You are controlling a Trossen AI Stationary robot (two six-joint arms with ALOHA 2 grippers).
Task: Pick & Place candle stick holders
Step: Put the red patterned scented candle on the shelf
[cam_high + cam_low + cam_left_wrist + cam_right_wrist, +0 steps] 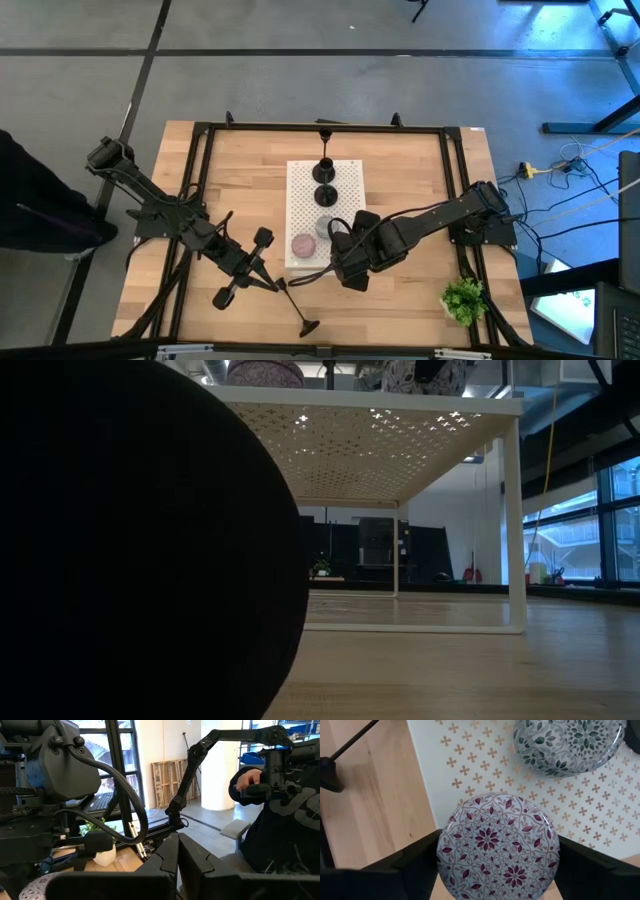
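A white perforated board (327, 210) lies mid-table on the wooden table (410, 170), carrying two black stemmed candle holders (325, 170) at its far end and a grey patterned puck (570, 742) and a pink puck (304, 243) nearer the front. A small green plant (463, 298) stands at the table's front right corner. Another black stemmed holder (300, 315) lies tipped over on the wood at the front edge, just beside the left gripper (262, 275), whose fingers are pressed together on nothing. The right gripper (495, 855) reaches in from the right over the board's front edge, its fingers spread wide on either side of a maroon-flowered puck (497, 845); whether they press it cannot be told. In the low view a dark round shape (130, 550) blocks the left half.
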